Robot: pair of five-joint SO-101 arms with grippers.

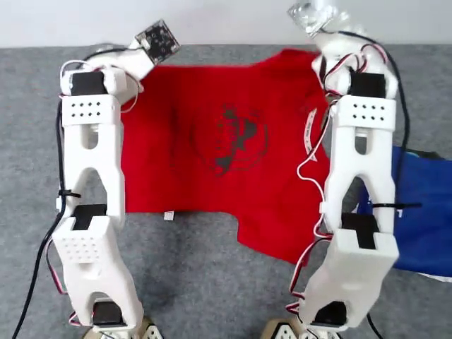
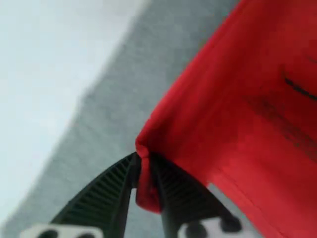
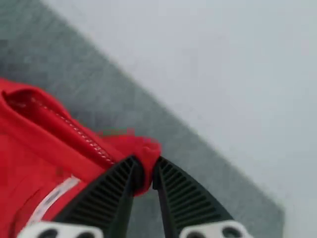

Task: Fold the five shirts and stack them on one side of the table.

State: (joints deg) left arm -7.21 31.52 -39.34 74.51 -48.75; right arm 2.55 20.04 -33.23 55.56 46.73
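Note:
A red shirt (image 1: 212,141) with a dark print lies spread on the grey table (image 1: 191,282), its hem toward the left and one sleeve sticking out nearer on the right. My left gripper (image 2: 141,161) is shut on the shirt's far left corner (image 2: 237,109); in the high view it sits at the far left edge of the cloth (image 1: 139,69). At the far right, by the collar side, my right gripper (image 3: 147,166) is shut on a bunched bit of the red shirt (image 3: 39,148), under the arm's wrist (image 1: 321,53).
A blue shirt (image 1: 424,212) lies at the table's right edge, partly under the right arm. The table's far edge runs just behind both grippers, with a white surface (image 3: 223,59) beyond it. Bare grey tabletop lies between the two arm bases.

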